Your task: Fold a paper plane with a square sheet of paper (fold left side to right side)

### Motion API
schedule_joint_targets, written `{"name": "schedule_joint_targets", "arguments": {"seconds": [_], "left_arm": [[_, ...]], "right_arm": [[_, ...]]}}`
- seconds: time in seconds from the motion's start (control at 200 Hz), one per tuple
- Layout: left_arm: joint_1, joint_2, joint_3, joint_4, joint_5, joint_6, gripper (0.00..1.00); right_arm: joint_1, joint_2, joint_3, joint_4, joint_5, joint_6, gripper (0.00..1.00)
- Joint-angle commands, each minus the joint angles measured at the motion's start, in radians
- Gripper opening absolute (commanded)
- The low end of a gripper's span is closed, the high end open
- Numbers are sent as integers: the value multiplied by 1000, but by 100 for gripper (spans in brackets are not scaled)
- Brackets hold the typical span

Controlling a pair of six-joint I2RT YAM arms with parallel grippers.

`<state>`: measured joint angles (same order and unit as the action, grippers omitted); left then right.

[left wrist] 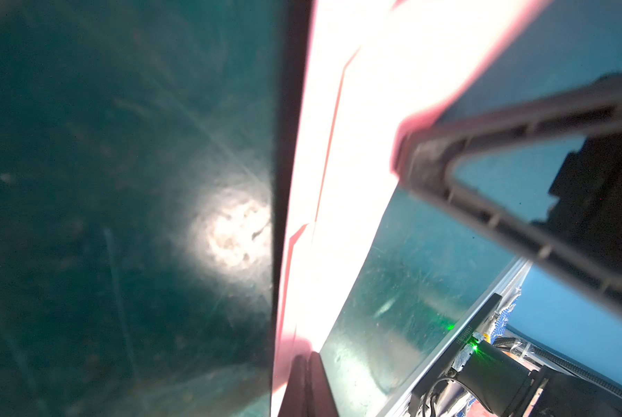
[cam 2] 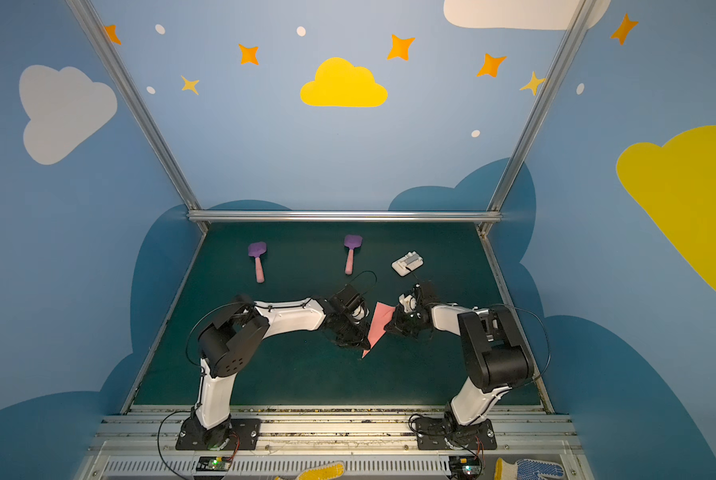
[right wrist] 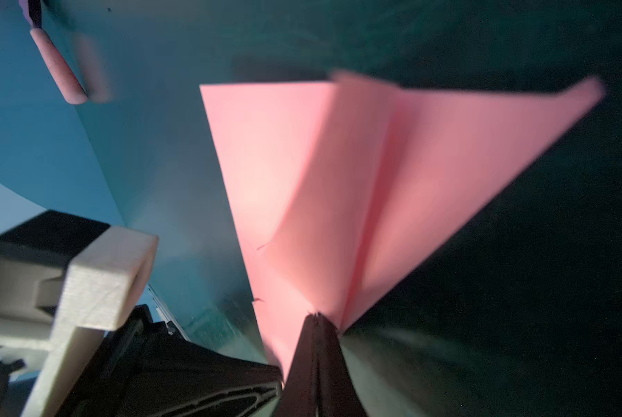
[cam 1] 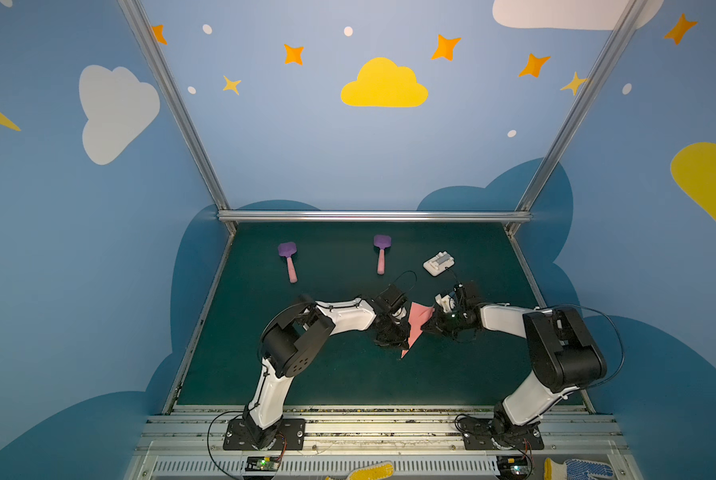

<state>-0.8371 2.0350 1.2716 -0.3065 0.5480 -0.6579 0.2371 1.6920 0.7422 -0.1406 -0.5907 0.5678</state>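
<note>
The square sheet of paper is creased into a slim salmon-pink paper plane [cam 1: 415,326] [cam 2: 376,328], held between the two grippers over the middle of the green mat, its point toward the front edge. My left gripper [cam 1: 402,337] [cam 2: 363,338] is shut on its left edge; in the left wrist view the closed jaws [left wrist: 311,382] pinch the glare-washed paper [left wrist: 338,180]. My right gripper [cam 1: 429,322] [cam 2: 389,326] is shut on the right edge. In the right wrist view its tips [right wrist: 316,325] clamp the plane [right wrist: 338,180], whose wings fan outward.
Two purple spatulas with pink handles [cam 1: 288,262] [cam 1: 381,254] and a small white plastic block [cam 1: 438,263] lie at the back of the mat [cam 1: 348,374]. Aluminium rails border the mat. Work gloves [cam 1: 368,471] [cam 1: 576,468] lie beyond the front rail.
</note>
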Motion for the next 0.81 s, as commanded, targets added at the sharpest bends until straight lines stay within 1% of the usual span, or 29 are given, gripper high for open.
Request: {"name": "schedule_joint_targets", "arguments": {"seconds": [0.0, 0.085, 0.235, 0.42, 0.536, 0.641, 0.751, 0.801], "left_arm": [[0, 34, -25, -59, -11, 18, 3], [-1, 33, -25, -56, -10, 17, 3], [0, 34, -23, -53, -6, 17, 4], [-1, 36, -21, -46, 1, 17, 4], [0, 38, -17, -44, 7, 20, 3], [-1, 40, -12, -44, 12, 24, 3], [0, 43, -7, -48, 14, 30, 4], [-1, 45, -5, -52, 15, 34, 4]], "right_arm": [[-49, 55, 20, -70, 126, -22, 0], [-66, 81, 53, -83, 112, -16, 0], [-73, 125, 115, -129, 123, 17, 0], [-80, 104, 130, -155, 174, 71, 0], [-99, 64, 132, -152, 150, 72, 0], [-100, -15, 128, -137, 107, 62, 0], [-90, -101, 138, -143, 57, 26, 0], [-76, -135, 153, -177, 61, 0, 0]]}}
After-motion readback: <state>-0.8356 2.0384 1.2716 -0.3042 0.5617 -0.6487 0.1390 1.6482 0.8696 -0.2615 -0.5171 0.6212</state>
